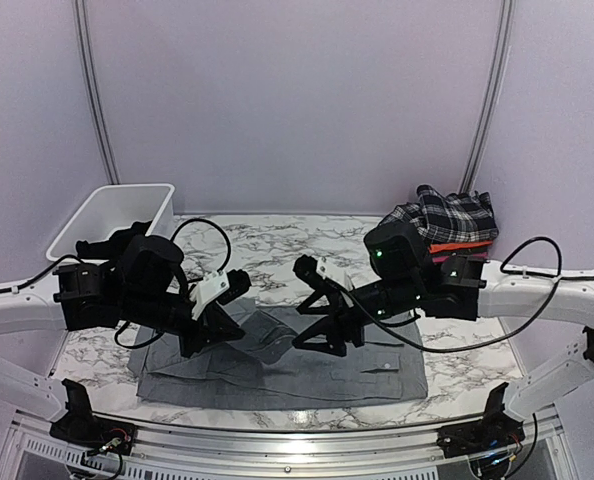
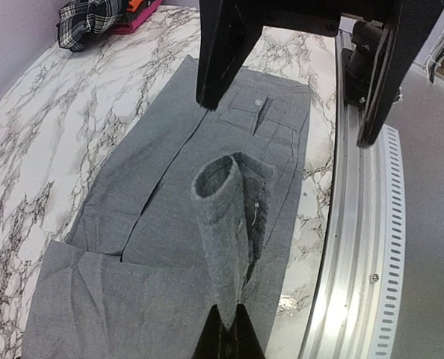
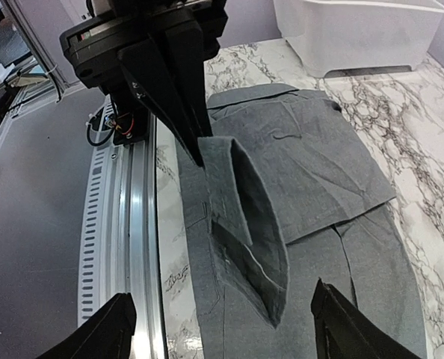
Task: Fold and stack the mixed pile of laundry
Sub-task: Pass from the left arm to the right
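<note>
Marble bench (image 1: 277, 240): grey shirt (image 1: 307, 375) lies spread; left fingers (image 2: 229, 345) clench its raised pleat; right fingers (image 3: 106, 333) stand released. Plaid piece (image 1: 457, 218) sits stacked behind; the shirt is not yet folded.

Shirt (image 1: 277, 372) spread along the near edge of the counter (image 1: 277, 245), middle | basket (image 1: 109, 215) up in the far-left corner | garment stack (image 1: 455, 222) in the far-right corner | over the shirt, left claw (image 2: 228, 338) left, right claw (image 1: 322, 338) right, raised fold (image 3: 244, 217) between them
</note>
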`<action>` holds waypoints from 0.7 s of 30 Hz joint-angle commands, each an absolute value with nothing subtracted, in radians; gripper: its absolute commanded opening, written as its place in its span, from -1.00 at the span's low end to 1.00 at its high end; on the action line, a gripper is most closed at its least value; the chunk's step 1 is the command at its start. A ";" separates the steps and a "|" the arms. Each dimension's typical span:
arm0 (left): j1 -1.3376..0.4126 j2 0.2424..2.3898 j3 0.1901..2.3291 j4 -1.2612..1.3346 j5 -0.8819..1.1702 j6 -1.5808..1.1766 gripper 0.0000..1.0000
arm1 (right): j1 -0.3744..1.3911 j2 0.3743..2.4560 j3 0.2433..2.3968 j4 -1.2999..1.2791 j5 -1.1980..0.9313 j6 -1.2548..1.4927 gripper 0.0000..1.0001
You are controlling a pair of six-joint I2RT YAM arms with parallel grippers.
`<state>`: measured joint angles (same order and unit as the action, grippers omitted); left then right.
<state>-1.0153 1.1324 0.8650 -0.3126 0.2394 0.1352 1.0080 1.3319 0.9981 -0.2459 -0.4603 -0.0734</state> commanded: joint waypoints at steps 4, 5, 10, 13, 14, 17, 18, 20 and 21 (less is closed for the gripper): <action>-1.054 1.147 0.883 -0.315 0.163 0.210 -1.00 | 1.070 1.463 1.097 -0.137 -0.422 -0.137 0.55; -1.057 1.148 0.886 -0.315 0.160 0.210 -1.00 | 1.071 1.474 1.101 -0.130 -0.415 -0.139 0.55; -1.063 1.136 0.886 -0.311 0.134 0.215 -1.00 | 1.072 1.512 1.105 -0.093 -0.389 -0.144 0.55; -1.063 1.126 0.888 -0.311 0.121 0.207 -1.00 | 1.075 1.532 1.115 -0.086 -0.405 -0.140 0.41; -1.063 1.122 0.891 -0.308 0.118 0.204 -1.00 | 1.075 1.537 1.117 -0.080 -0.408 -0.140 0.32; -1.063 1.111 0.898 -0.298 0.104 0.182 -1.00 | 1.078 1.562 1.142 -0.076 -0.426 -0.135 -0.29; -1.062 1.105 0.900 -0.294 0.092 0.168 -1.00 | 1.080 1.570 1.155 -0.083 -0.432 -0.137 -0.75; -1.063 1.083 0.898 -0.282 0.062 0.139 -0.93 | 1.088 1.573 1.188 -0.134 -0.421 -0.139 -1.00; -1.060 1.067 0.893 -0.275 0.032 0.114 -0.76 | 1.091 1.558 1.198 -0.156 -0.406 -0.140 -1.00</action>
<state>-1.0580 1.1271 0.8665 -0.3115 0.1089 0.1768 1.0718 1.5692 1.1172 -0.1188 -0.4168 -0.1318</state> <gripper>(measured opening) 0.024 0.042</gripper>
